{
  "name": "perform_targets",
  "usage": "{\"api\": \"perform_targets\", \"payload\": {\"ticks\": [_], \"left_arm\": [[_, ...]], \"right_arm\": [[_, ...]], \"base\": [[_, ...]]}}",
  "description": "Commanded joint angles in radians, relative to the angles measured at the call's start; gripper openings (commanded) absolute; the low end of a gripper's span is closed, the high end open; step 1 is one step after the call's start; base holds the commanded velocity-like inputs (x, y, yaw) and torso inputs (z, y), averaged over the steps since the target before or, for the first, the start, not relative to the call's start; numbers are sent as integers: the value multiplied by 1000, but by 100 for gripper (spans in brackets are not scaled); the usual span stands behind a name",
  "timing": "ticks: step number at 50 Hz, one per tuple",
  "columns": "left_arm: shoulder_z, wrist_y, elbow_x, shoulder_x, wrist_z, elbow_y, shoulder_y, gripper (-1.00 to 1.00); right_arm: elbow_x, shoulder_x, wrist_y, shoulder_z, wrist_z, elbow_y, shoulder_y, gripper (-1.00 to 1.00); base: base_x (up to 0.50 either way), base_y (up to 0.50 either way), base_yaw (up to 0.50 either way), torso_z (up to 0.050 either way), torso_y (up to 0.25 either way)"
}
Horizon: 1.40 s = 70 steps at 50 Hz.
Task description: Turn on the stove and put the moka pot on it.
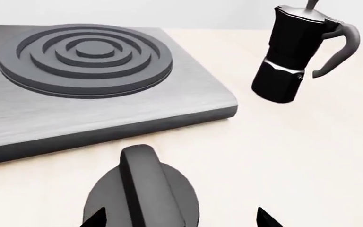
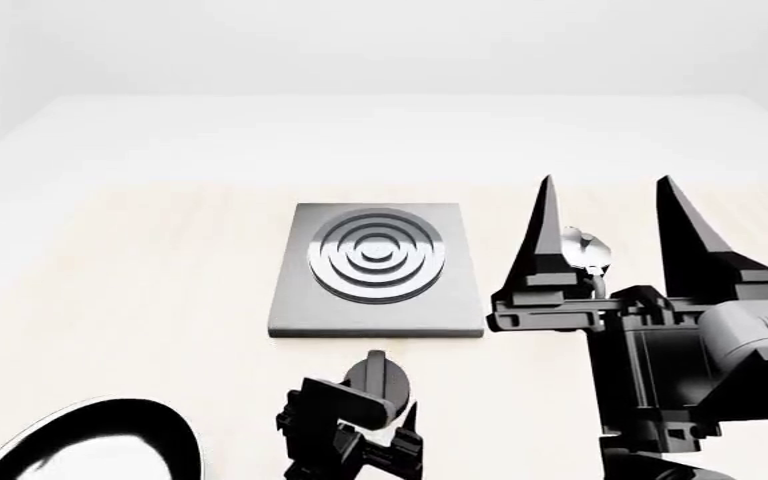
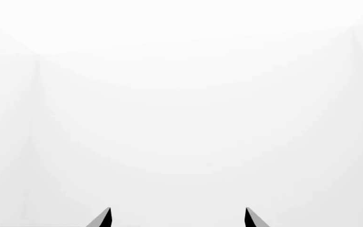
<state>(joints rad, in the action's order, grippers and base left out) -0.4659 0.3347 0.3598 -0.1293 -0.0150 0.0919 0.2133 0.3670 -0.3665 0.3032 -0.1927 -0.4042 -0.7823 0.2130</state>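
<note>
At the lower left corner of the head view a black frying pan [image 2: 84, 445] is cut off by the frame edge, so only part of its rim and shiny inside show. Right of it, at the bottom centre, the left gripper [image 2: 381, 440] sits low over the pale table [image 2: 131, 290], its fingers spread wide on either side of the black round knob [image 2: 379, 380]. I cannot tell whether they touch the knob. The arm behind it is mostly out of frame.

Above the knob, in the middle of the head view, lies the stove [image 2: 373, 268], a flat grey square with raised rings, nothing on it.

Further right, the right gripper [image 2: 611, 215] stands raised with its two long pointed fingers aimed upward and spread wide, holding nothing. Between those fingers only the silver top of the moka pot [image 2: 584, 250] peeks through; its body is hidden behind the gripper.

The left wrist view shows what the head view hides: the whole moka pot [image 1: 295, 56], black body with curved handle, standing on the table at the upper right, beside the stove [image 1: 99, 80] and apart from it, with the knob [image 1: 143, 189] at the bottom edge, partly cut off.

The right wrist view shows only two dark fingertips [image 3: 102, 218] against blank white.
</note>
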Motion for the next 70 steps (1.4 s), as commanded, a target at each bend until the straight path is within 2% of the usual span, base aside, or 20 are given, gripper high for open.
{"api": "perform_targets", "payload": {"ticks": [1, 70], "left_arm": [[-3, -6, 7, -1, -4, 23, 14, 100], [-81, -58, 55, 25, 24, 148, 59, 100]], "right_arm": [[0, -2, -3, -5, -2, 2, -1, 100], [9, -17, -31, -24, -15, 15, -9, 100]], "base": [[0, 0, 0, 0, 0], [0, 0, 0, 0, 0]]}}
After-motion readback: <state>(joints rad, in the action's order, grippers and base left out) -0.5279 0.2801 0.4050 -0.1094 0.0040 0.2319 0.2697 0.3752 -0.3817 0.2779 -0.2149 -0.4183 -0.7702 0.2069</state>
